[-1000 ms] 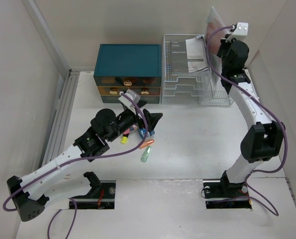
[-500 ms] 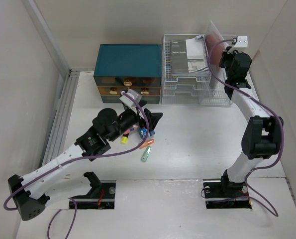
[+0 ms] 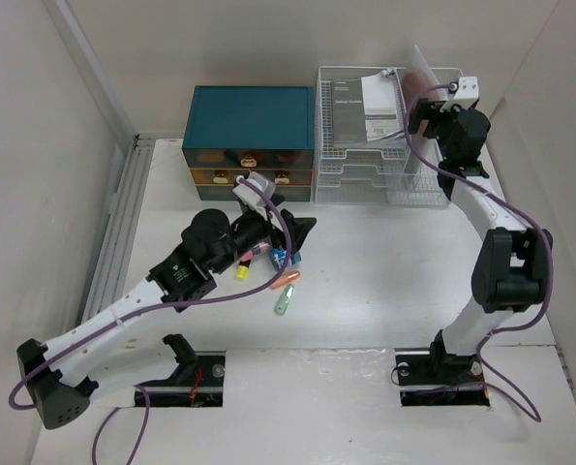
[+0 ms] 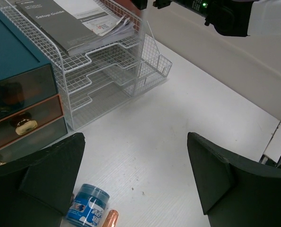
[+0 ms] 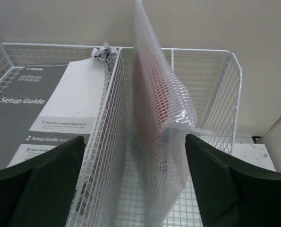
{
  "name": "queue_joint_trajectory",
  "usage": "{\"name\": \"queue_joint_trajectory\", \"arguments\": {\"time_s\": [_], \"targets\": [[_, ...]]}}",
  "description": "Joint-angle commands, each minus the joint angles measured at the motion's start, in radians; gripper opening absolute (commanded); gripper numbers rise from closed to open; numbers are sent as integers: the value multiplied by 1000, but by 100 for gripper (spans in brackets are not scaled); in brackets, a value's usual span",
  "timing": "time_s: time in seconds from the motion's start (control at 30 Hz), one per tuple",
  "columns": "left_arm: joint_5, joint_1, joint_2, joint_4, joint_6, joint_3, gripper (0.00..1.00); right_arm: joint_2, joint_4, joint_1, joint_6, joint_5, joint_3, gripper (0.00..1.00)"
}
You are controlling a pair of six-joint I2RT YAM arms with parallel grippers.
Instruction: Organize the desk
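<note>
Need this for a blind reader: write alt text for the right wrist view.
A clear mesh pouch stands upright in a wire rack, between the fingers of the open right gripper; a Setup Guide booklet lies to its left.

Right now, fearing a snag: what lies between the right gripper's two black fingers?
A translucent mesh pouch with something red inside, standing upright in the white wire rack; the right wrist view shows it, with the right gripper open.

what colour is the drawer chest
Teal drawer chest, clearest in the top external view.
</note>
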Motion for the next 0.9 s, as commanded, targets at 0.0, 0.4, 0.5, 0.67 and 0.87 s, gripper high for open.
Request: {"name": "queue_joint_trajectory", "arguments": {"time_s": [0.0, 0.4, 0.5, 0.67, 0.87], "targets": [[-16, 6, -7, 46, 6, -12, 88, -116, 49, -5, 3, -27, -15, 95], [-162, 164, 48, 52, -230, -41, 80, -507, -310, -48, -84, -310, -81, 96], [37, 315, 97, 52, -325, -31, 72, -576, -459, -57, -74, -560, -98, 54], [185, 455, 204, 101, -359, -20, 50, -668, -491, 76, -64, -745, -214, 30], [260, 532, 335, 101, -327, 72, 36, -619, -504, 225, 22, -820, -237, 54]]}}
